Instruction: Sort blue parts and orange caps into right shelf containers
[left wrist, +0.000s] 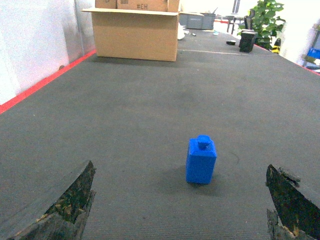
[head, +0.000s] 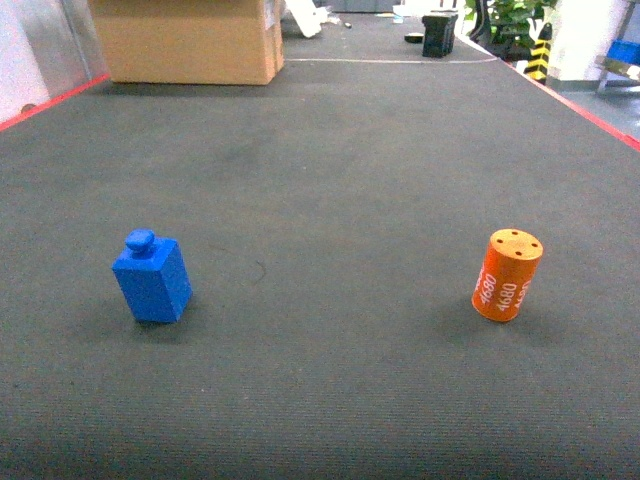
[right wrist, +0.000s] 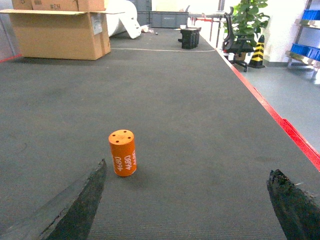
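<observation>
A blue part (head: 152,278), a small block with a knob on top, stands upright on the dark carpet at the left. An orange cap (head: 507,275) with white "4680" lettering stands at the right, leaning slightly. Neither gripper shows in the head view. My left gripper (left wrist: 179,166) is open and empty, with the blue part (left wrist: 201,160) just ahead of it, a little right of centre. My right gripper (right wrist: 187,167) is also open and empty; the orange cap (right wrist: 122,153) stands ahead, close to its left finger (right wrist: 75,205). Blue crates (right wrist: 305,49) sit on a metal shelf far right.
A large cardboard box (head: 190,40) stands at the back left. A red line (right wrist: 280,120) edges the carpet on the right, another (left wrist: 40,85) on the left. A black box (head: 440,35), a plant (right wrist: 247,17) and a striped bollard (right wrist: 258,50) are far back.
</observation>
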Controlling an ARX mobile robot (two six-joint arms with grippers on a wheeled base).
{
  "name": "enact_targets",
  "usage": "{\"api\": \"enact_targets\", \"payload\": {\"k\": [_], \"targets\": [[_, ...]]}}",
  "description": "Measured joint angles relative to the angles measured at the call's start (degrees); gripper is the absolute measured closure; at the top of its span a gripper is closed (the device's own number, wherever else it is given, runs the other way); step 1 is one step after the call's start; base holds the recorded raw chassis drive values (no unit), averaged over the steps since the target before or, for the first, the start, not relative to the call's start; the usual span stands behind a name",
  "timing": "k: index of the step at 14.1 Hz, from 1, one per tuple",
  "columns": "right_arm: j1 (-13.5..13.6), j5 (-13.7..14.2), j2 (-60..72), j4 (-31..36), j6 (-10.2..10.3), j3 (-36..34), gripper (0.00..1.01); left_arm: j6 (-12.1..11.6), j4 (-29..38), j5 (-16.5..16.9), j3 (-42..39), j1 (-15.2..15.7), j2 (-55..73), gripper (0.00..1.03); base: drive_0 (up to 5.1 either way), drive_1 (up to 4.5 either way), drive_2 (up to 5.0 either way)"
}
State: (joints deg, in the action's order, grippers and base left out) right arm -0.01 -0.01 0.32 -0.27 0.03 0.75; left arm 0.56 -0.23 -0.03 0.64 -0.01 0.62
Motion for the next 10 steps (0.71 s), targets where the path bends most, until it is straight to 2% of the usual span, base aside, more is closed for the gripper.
{"api": "enact_targets", "payload": {"k": [1, 2, 3, 4, 5, 6, 7, 8, 10], "targets": [[0.0, 0.0, -0.02, 0.0, 0.0, 0.0, 0.03, 0.0, -0.02, -0.04, 0.0, 0.0, 0.0, 0.05, 0.0, 0.0, 0.0], [6.1, 13.07, 4.57, 6.38, 1.14, 0.13, 0.03, -0.74, 0.7, -9.77, 0.33, -4.9, 3.39, 0.05, 0.0, 0.0, 0.0], [14.19, 24.92, 14.49, 14.73, 1.68, 0.46, 0.03, -0.57, 9.99, -18.34, 0.63, -12.98, 13.2, 0.05, 0.0, 0.0, 0.0], [18.08, 32.46, 25.9, 24.61, 1.42, 0.85, 0.03, -0.79, 21.0, -24.13, 1.25, -19.06, 24.72, 0.05, 0.0, 0.0, 0.0], [18.12, 33.46, 37.81, 34.84, 1.2, 3.32, 0.03, -0.87, 32.87, -24.87, 4.0, -21.42, 37.62, 0.05, 0.0, 0.0, 0.0], [17.84, 30.88, 49.27, 44.17, 1.01, 8.0, 0.03, -0.96, 43.67, -22.77, 8.7, -21.73, 50.16, 0.05, 0.0, 0.0, 0.0], [16.66, 27.36, 59.67, 51.17, 1.05, 12.94, 0.03, -0.72, 51.56, -20.52, 13.66, -20.76, 61.48, 0.05, 0.0, 0.0, 0.0], [15.23, 24.33, 70.53, 54.73, 1.75, 17.29, 0.03, -0.61, 56.19, -19.67, 18.27, -19.21, 72.7, 0.05, 0.0, 0.0, 0.0], [14.99, 20.87, 84.06, 54.14, 3.43, 22.73, 0.03, -0.76, 57.24, -20.0, 23.54, -17.07, 85.5, 0.05, 0.0, 0.0, 0.0]]}}
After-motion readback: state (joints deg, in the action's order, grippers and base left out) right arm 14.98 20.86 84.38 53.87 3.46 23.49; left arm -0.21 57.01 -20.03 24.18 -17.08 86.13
